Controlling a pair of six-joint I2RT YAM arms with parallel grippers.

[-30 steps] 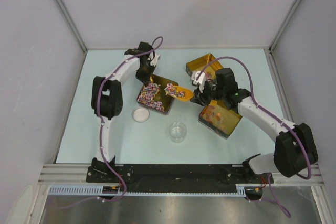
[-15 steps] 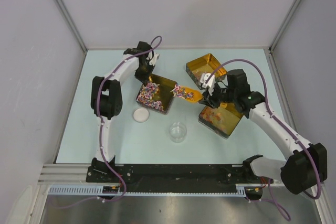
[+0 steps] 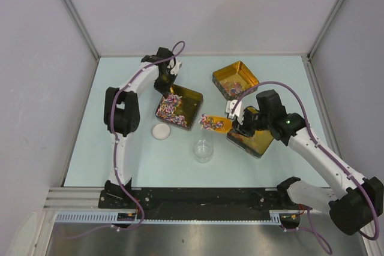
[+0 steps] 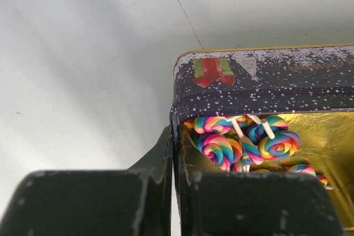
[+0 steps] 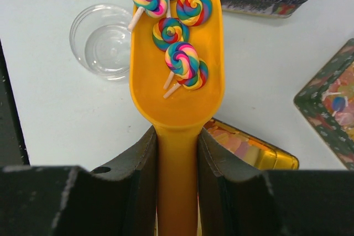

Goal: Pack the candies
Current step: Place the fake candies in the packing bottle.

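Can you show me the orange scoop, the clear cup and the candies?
orange scoop point(image 5: 177, 106), right wrist view, bare bowl.
clear cup point(image 5: 103, 42), right wrist view, its bottom.
candies point(image 5: 182, 58), right wrist view, one of the swirls in the scoop.

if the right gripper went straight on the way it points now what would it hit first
Probably the near corner of the open candy tin, reached first by the orange scoop that the right gripper holds. Height is unclear, so it may pass over.
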